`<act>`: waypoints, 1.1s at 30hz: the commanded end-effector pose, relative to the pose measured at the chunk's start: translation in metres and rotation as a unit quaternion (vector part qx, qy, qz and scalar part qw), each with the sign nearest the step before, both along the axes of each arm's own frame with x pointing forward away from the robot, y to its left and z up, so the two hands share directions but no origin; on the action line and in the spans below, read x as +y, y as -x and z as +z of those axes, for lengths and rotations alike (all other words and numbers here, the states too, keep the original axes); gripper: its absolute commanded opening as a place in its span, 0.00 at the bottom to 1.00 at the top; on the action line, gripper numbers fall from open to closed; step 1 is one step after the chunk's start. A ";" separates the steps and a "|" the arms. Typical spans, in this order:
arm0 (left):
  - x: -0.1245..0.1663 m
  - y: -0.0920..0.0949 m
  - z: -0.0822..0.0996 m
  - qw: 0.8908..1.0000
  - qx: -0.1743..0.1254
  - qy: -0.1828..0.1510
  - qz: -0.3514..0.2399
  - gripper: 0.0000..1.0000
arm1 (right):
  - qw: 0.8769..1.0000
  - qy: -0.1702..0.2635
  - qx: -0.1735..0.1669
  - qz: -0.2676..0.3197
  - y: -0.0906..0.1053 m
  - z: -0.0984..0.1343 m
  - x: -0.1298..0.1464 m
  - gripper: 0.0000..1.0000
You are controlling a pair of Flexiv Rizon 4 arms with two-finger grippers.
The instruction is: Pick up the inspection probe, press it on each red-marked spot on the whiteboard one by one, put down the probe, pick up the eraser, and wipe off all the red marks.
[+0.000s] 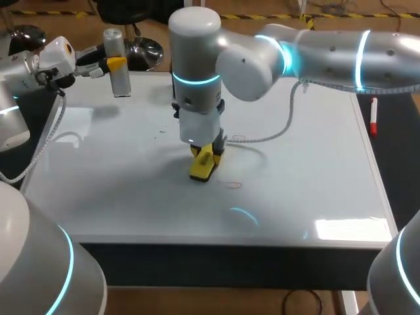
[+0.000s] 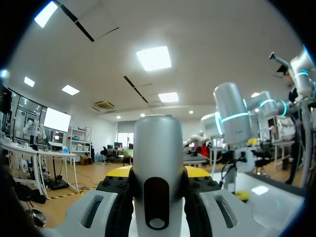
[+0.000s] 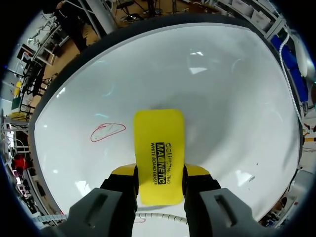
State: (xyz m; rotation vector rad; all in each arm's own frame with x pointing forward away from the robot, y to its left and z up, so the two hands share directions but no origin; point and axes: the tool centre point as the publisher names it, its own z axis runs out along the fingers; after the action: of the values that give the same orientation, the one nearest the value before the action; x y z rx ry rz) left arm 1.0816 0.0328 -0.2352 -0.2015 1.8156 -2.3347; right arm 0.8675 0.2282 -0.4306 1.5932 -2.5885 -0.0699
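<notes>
Pinched by long sides in right gripper (image 3: 159, 178): yellow eraser (image 3: 159, 153), long axis running straight ahead of fingers, low over whiteboard (image 1: 315, 184). Nearest red mark (image 1: 233, 185) just beside eraser at 4 o'clock in head view, apart. Clamped in left gripper (image 2: 158, 185): probe (image 2: 158, 148), well apart at 10 o'clock.

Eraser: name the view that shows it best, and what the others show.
Right wrist view: the yellow eraser shows its whole top face, clamped in the right gripper over the whiteboard. Head view shows only its lower end under the right wrist. Left wrist view shows just a yellow speck beyond the probe.
</notes>
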 end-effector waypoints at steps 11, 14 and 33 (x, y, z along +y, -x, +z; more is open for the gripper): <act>0.000 0.001 0.001 1.000 0.000 0.000 0.001 0.00 | 0.993 -0.022 -0.112 -0.001 -0.073 0.121 -0.049 0.00; 0.000 0.001 0.001 1.000 0.000 0.000 0.001 0.00 | 0.994 -0.013 -0.106 -0.013 -0.082 0.116 -0.064 0.00; 0.000 0.001 0.001 1.000 0.000 0.000 0.001 0.00 | 0.976 0.008 -0.081 -0.200 -0.155 0.098 -0.251 0.00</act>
State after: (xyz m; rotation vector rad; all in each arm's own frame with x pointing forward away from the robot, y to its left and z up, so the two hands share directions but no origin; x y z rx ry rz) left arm 1.0817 0.0329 -0.2352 -0.2016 1.8156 -2.3347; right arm 1.0143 0.0069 -0.3358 1.0829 -2.9818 0.1010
